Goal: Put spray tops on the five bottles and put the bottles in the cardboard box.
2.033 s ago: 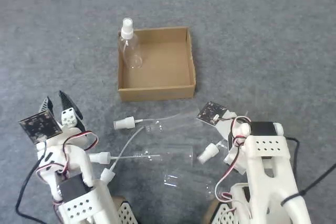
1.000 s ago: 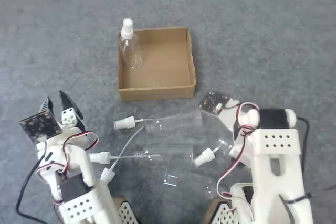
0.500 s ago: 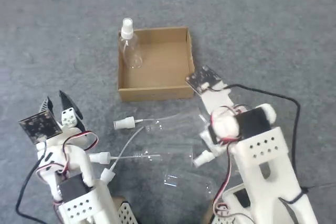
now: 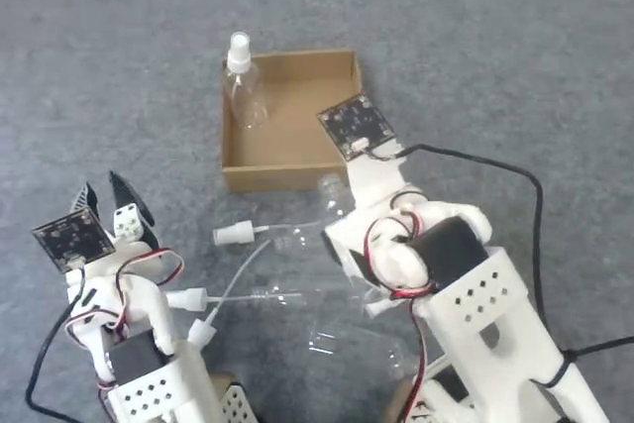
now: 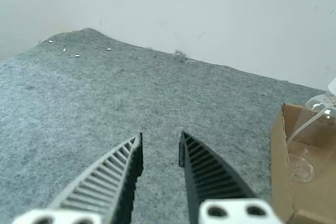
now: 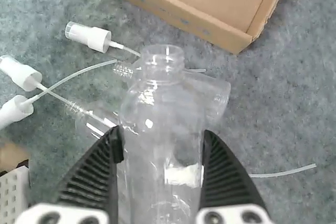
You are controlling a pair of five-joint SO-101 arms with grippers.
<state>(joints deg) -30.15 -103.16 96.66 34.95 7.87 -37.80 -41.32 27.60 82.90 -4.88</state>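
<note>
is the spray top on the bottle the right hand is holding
Off. The bottle clamped in the right hand has a bare, open neck; loose spray tops lie on the carpet.

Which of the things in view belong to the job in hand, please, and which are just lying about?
Job in hand:
cardboard box; capped bottle standing in it; open bottle in the right hand; clear bottles lying on the grey mat; loose spray tops.

Just lying about:
the grey mat itself; white specks on it by the wall.
</note>
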